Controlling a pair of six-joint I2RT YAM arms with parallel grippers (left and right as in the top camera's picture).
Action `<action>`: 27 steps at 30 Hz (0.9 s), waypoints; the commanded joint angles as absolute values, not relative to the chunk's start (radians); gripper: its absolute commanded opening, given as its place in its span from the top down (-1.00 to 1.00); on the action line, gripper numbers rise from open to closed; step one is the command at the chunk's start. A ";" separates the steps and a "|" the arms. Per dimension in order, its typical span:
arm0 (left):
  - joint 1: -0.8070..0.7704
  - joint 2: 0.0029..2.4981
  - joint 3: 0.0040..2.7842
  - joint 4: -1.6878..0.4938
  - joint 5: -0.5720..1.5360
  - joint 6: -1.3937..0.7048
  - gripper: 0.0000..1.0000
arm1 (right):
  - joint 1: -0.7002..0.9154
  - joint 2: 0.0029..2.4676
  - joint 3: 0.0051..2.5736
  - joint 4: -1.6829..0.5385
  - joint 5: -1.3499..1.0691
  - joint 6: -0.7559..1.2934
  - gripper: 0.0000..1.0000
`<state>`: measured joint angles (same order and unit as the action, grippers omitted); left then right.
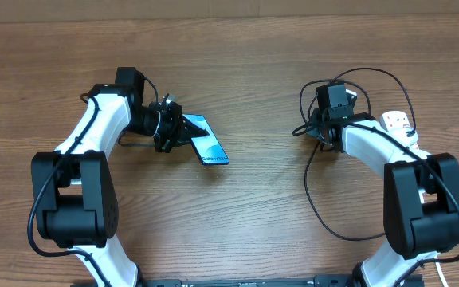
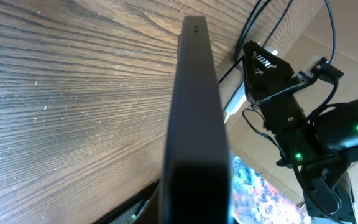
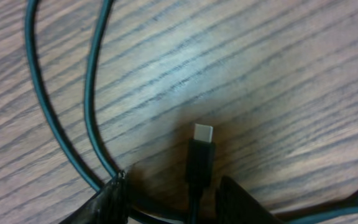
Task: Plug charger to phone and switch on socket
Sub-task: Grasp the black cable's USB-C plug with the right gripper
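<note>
Overhead view: I saw both arms reaching over the wooden table (image 1: 261,64), well apart from each other.
Left gripper: the left gripper (image 1: 170,127) was clamped on the phone (image 1: 208,142), gripping it at one end.
Phone position: it sat left of the table's middle, with the lit blue screen facing up. The end marked "Galaxy S24" pointed away from the gripper.
Phone, left wrist view: I saw its black edge running straight out from the camera, with a strip of bright screen low on the right. I could not tell whether it touched the wood.
Right gripper: the right gripper (image 3: 174,186) was down over the table on the right side, its jaws partly apart.
Right fingers: the fingers (image 3: 107,205) stood on either side of the plug tip (image 3: 202,134), and I could see bare wood between each finger and the plug.
Charger: the charger (image 1: 315,203) trailed in loose black loops around and below the right gripper. Its metal tip pointed away from the wrist camera.
Socket: the socket (image 1: 397,122) was at the far right, white and partly hidden behind the right arm. I could not read its switches.
</note>
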<state>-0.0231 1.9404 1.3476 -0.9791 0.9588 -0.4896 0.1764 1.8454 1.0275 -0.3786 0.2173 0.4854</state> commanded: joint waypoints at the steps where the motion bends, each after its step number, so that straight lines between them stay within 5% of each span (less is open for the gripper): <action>1: -0.027 1.941 1.356 -0.979 1.014 -0.467 0.91 | 0.170 1.865 1.034 -0.379 0.246 0.534 0.19; 12: -0.027 1.941 1.356 -0.979 1.014 -0.467 0.92 | 0.170 1.877 1.033 -0.392 0.245 0.554 0.38; 19: -0.027 1.941 1.356 -0.979 1.014 -0.473 0.91 | 0.170 1.885 1.038 -0.406 0.223 0.552 0.92; 27: -0.027 1.941 1.356 -0.979 0.999 -0.498 0.92 | 0.170 1.832 1.250 -0.624 0.199 0.550 0.92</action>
